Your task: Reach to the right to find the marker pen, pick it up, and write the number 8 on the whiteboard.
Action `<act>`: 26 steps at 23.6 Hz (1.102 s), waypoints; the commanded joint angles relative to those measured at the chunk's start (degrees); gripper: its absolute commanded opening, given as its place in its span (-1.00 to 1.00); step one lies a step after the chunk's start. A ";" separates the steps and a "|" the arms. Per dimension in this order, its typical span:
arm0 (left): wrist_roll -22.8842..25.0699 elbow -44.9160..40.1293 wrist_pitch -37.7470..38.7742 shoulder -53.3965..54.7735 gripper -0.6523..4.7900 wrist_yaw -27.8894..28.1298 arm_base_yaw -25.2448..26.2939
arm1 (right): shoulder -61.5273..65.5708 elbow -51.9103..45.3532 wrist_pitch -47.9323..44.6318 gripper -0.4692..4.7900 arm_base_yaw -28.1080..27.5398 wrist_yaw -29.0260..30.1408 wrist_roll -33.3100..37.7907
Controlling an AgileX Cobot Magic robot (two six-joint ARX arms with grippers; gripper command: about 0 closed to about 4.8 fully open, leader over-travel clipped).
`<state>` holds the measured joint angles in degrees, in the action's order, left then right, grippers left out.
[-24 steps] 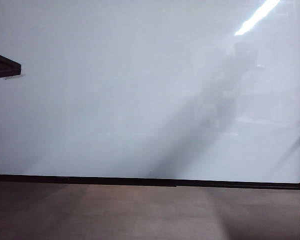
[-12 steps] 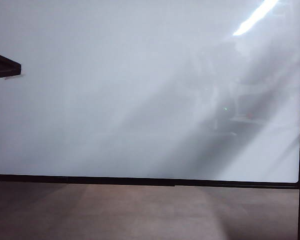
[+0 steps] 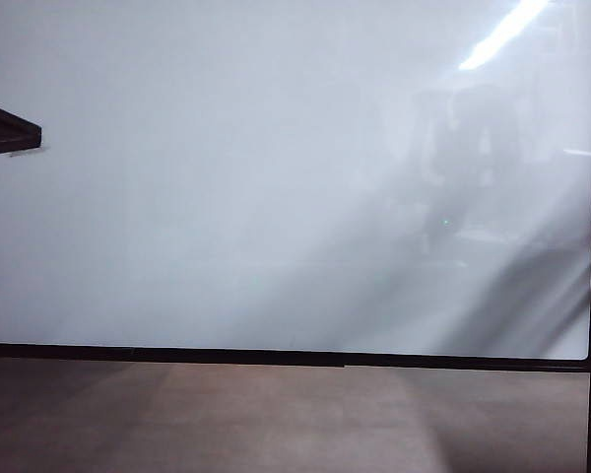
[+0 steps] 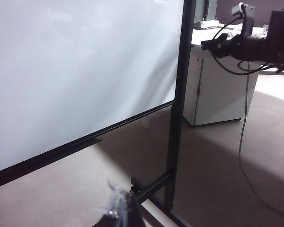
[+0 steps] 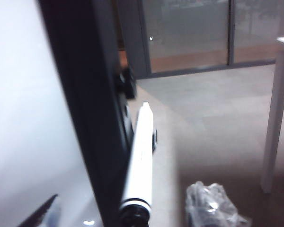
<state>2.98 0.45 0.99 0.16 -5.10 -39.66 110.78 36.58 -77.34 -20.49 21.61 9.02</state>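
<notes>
Upright whiteboard (image 3: 227, 197) and its surroundings, exterior and both wrist views. One whiteboard fills nearly the whole exterior view; its glossy face carries a streak of ceiling light and dim grey reflections towards its right side, and a thin black frame (image 3: 276, 357) bounds it below and at the right. Brown floor (image 3: 276, 414) runs beneath the lower frame, and one dark bar (image 3: 10, 128) juts in front of the board at its left edge. Beyond the board's right post (image 4: 180, 94) stand one white cabinet (image 4: 213, 85) and, above it, one black arm (image 4: 255, 45) with a loose cable (image 4: 244, 118) hanging from it. The post lies between the board's face and everything to its right. One marker pen (image 5: 139, 161), white with a black band near its lower end, lies lengthwise just beside the outer side of that post, off the writing surface. One white table leg (image 5: 274, 118) and a glazed partition (image 5: 189, 33) stand farther out from the board. The left gripper (image 4: 120, 210), plastic-wrapped, hangs low in front of the board's lower right corner, well apart from it; too little shows to tell how its jaws stand. Of the right gripper (image 5: 206, 208) both plastic-wrapped fingers show, near the marker pen but apart from it; they are parted.
</notes>
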 commanded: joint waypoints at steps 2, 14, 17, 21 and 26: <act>0.00 0.04 -0.61 0.07 -0.78 -0.07 0.07 | 3.93 4.13 -2.19 0.34 0.20 0.00 -0.02; 0.00 0.04 -0.61 0.07 -0.78 -0.07 0.07 | 5.73 8.72 4.22 0.13 0.76 0.35 -0.70; 0.00 0.04 -0.61 0.07 -0.78 -0.07 0.07 | 5.73 8.72 4.20 -0.07 0.83 0.37 -1.79; 0.00 0.04 -0.61 0.07 -0.78 -0.07 0.07 | 5.73 8.74 3.76 -0.16 1.03 0.37 -1.84; 0.00 0.04 -0.61 0.07 -0.78 -0.07 0.07 | 5.73 10.32 4.26 -0.16 1.03 0.39 -1.75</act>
<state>2.98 0.45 1.02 0.16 -5.10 -39.66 116.73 46.57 -72.49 -19.59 21.89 7.22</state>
